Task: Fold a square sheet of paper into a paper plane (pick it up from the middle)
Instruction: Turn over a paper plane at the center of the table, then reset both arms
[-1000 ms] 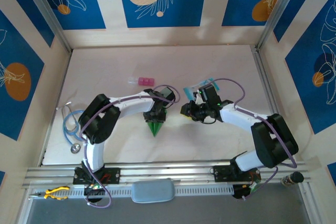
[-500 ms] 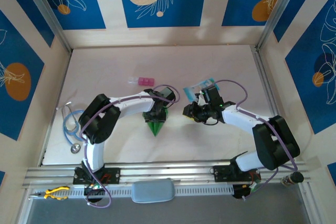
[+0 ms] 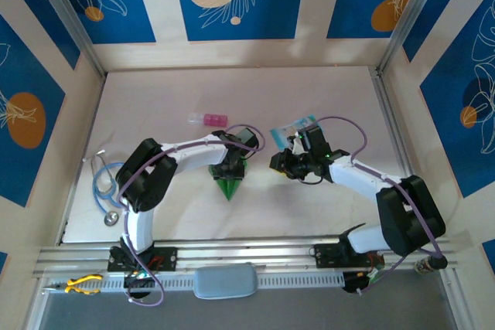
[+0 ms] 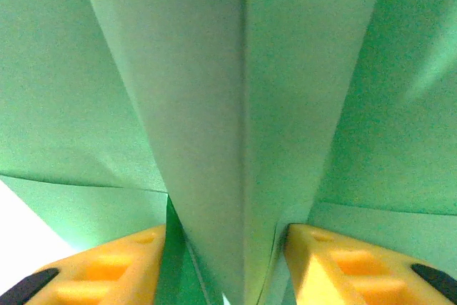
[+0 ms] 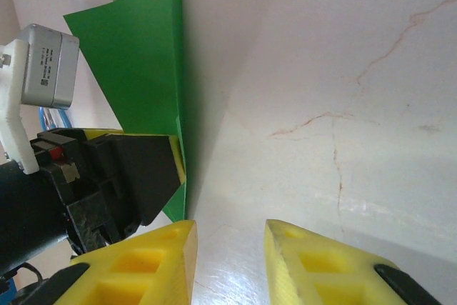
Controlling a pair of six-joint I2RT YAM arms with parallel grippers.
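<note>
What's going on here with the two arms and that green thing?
The arms are folding a green paper plane. The left gripper is down on it, with its fingers on either side of the centre ridge; whether they pinch it is hard to tell. The plane sits on the table as a pointed dart, tip toward the arm bases. The right gripper hangs just to its right, open and empty.

A small pink block (image 3: 210, 119) lies toward the tabletop's far edge. A blue stethoscope (image 3: 104, 187) lies at its left edge.
</note>
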